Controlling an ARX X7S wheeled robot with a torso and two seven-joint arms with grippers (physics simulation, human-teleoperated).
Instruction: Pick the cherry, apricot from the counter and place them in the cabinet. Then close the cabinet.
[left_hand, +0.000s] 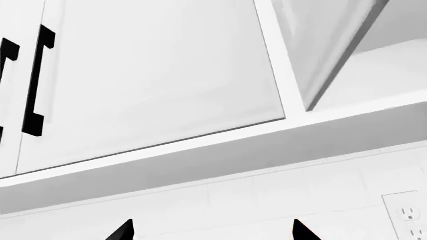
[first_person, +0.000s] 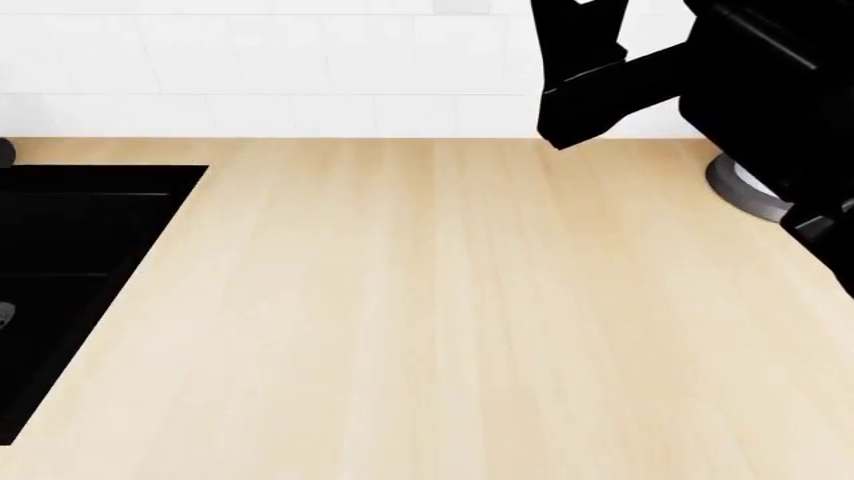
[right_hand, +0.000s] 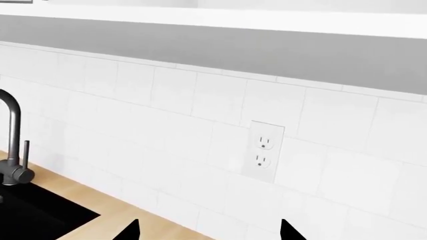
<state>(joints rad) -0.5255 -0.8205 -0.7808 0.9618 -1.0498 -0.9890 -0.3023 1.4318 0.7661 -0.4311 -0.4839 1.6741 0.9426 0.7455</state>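
The light-beige wood-grain counter (first_person: 441, 300) fills the head view and bears no fruit that I can see. The cherry and the apricot are out of view in every frame. My left gripper (left_hand: 213, 232) is open and empty, raised and pointing up at the white upper cabinet. One compartment (left_hand: 390, 75) of the cabinet stands open, with its door (left_hand: 327, 45) swung out. My right gripper (right_hand: 208, 232) is open and empty, facing the tiled backsplash above the counter's back edge (right_hand: 113, 212).
A black sink (first_person: 67, 270) lies at the left, with a dark faucet (right_hand: 10, 145). A black arm (first_person: 694, 70) crosses the upper right. A grey round base (first_person: 745, 192) sits under it. There are closed cabinet doors with black handles (left_hand: 37, 80) and a wall outlet (right_hand: 263, 150).
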